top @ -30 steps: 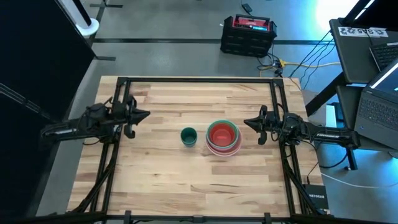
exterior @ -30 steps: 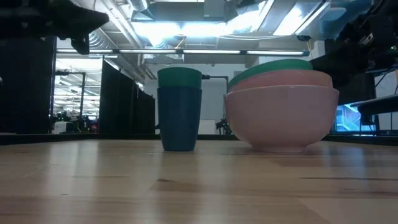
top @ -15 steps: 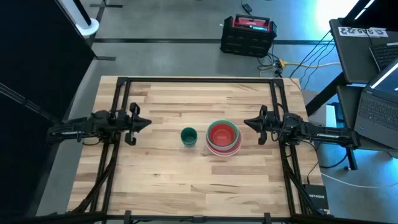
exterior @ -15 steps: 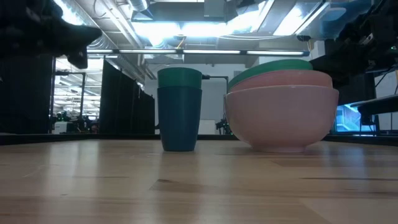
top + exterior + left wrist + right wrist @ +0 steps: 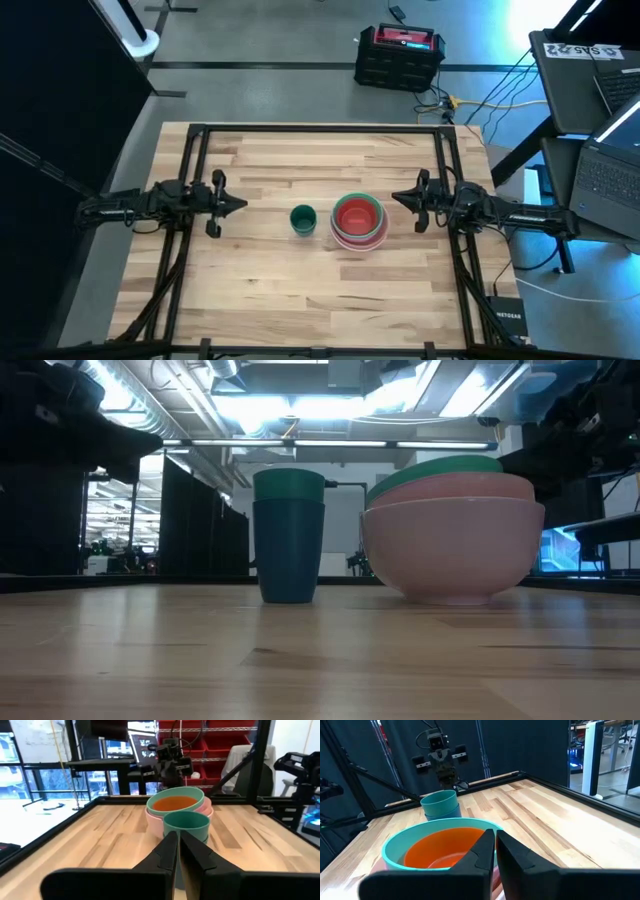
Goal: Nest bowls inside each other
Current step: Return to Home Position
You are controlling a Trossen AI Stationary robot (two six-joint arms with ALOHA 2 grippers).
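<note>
Left gripper (image 5: 238, 203) sitting lower than a second ago, now hanging higher than the cup tops, over the left side of the light wooden plank table (image 5: 300, 290). Its fingers are sitting nearly pressed together, gripping nothing. Right gripper (image 5: 397, 197) not shifting, hanging near the bowl stack on its right side, fingers showing only a thin slit, carrying nothing. Round plastic bowls sitting nested just right of table centre: red-orange bowl (image 5: 357, 215) innermost, lying in a green bowl (image 5: 430, 464), that in a pink bowl (image 5: 450, 487), all resting in a larger pale peach-pink bowl (image 5: 455, 550). Just left of the stack and not touching it, small green cup (image 5: 288, 483) standing upright, nested in a small dark blue cup (image 5: 288, 550). Both grippers pointing inward at the stacks from opposite sides, touching nothing
</note>
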